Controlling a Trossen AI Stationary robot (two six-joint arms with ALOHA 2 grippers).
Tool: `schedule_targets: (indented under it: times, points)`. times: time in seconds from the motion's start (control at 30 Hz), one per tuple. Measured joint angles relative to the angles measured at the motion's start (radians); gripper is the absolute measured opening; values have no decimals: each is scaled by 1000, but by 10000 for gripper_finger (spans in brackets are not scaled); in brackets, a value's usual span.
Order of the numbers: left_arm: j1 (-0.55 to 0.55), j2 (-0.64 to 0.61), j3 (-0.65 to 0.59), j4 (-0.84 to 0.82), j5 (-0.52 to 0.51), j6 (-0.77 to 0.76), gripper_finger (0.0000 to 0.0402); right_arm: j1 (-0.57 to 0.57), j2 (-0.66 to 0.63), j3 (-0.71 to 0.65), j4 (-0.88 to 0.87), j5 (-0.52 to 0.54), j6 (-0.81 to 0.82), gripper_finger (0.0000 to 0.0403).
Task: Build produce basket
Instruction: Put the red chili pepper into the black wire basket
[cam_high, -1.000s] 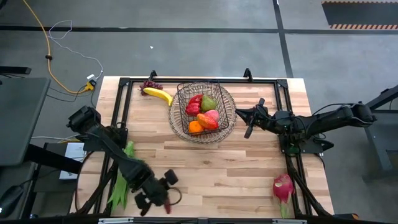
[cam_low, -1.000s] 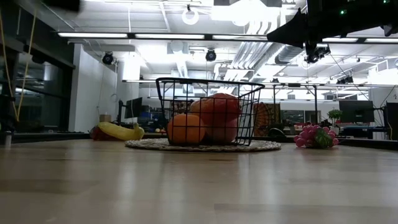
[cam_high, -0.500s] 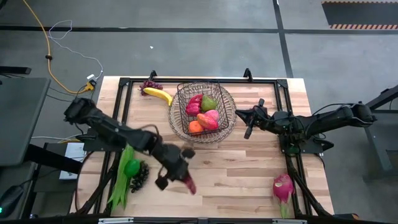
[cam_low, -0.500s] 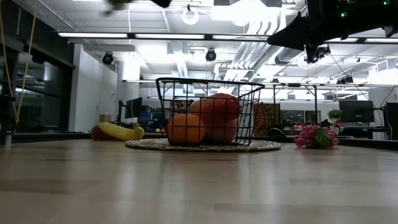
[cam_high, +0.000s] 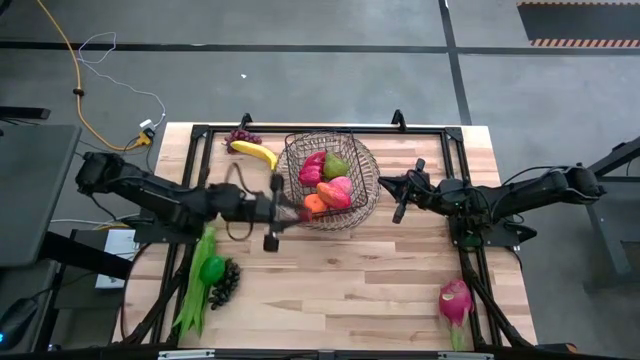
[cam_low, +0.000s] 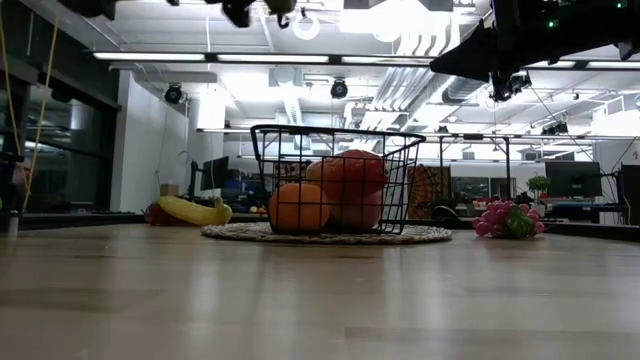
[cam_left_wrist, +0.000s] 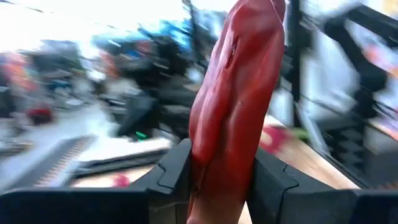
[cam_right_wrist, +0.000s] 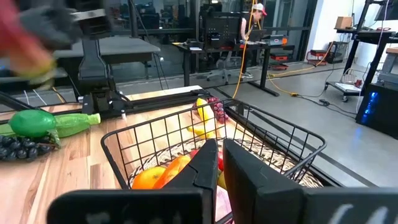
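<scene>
The dark wire basket (cam_high: 325, 178) stands on a round woven tray (cam_high: 368, 205) at the table's far middle. It holds red, green, pink and orange produce. My left gripper (cam_high: 285, 210) hangs level just left of the basket, shut on a long red pepper-like piece (cam_left_wrist: 239, 93). My right gripper (cam_high: 400, 196) waits shut at the basket's right side. On the table lie a banana (cam_high: 255, 153) and purple grapes (cam_high: 240, 137) at the far left. A long green celery-like vegetable, a green pepper (cam_high: 212, 268) and dark grapes (cam_high: 225, 283) lie at the near left. My left gripper pinches the long red piece near its lower end (cam_left_wrist: 214, 186) between its two fingers (cam_left_wrist: 174, 174), one on each side. The fingers lie level and point toward the basket. The piece stands up past the fingers, lifted clear of the table.
A pink dragon fruit (cam_high: 455, 300) lies at the near right corner. A black frame (cam_high: 200, 130) runs along the table's far and side edges. Bare wood spreads across the near middle (cam_high: 340, 290).
My left gripper has swung from the table's near left edge up and toward the far right, reaching the basket's left side. It has tipped from pointing down to level. The red piece has gone with it, lifted well clear of the table.
</scene>
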Motion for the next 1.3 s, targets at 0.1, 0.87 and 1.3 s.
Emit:
schedule_targets:
  times: [0.1,0.87,1.3]
  points:
    - [33,-38,-54,87,-78,0,103,0,0,0,0,0,2,18]
    - [69,-101,-156,117,-156,-236,104,0,0,0,96,-251,-114,18]
    - [69,-101,-156,117,-155,-223,104,0,0,0,94,-251,-113,18]
